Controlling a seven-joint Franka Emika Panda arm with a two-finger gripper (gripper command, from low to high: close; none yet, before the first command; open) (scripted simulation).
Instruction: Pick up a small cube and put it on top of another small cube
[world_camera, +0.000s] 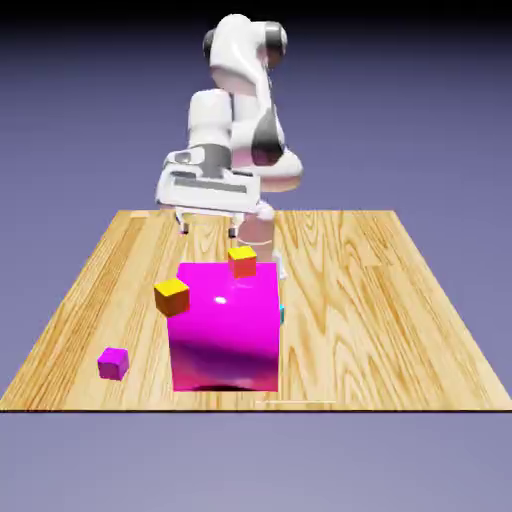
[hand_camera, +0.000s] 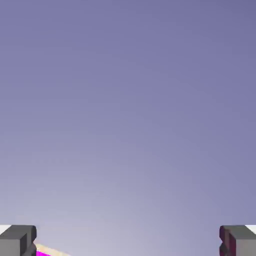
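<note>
Claw: the gripper (world_camera: 208, 230) has its 2 fingers wide apart, with nothing between them; it hangs above the far left part of the table (world_camera: 350, 330), on the far side of the big magenta cube (world_camera: 225, 330).
Task cube: only a cyan sliver of the small cube (world_camera: 282, 314) shows, at the right edge of the big magenta cube, which hides the rest.
Magenta block: on the table, left of the middle, towards the near edge.
Orange-and-yellow cubes: 2; the left one (world_camera: 172, 297) overlaps the block's upper left edge in the exterior view, the right one (world_camera: 242, 262) its far top edge; whether either touches it, I cannot tell.
Purple cube: the small purple cube (world_camera: 113, 363) lies near left on the table, apart from the block.
Hand view: mostly blue-violet backdrop (hand_camera: 128, 110), with a bit of wood and magenta beside the left-hand fingertip (hand_camera: 19, 241).
</note>
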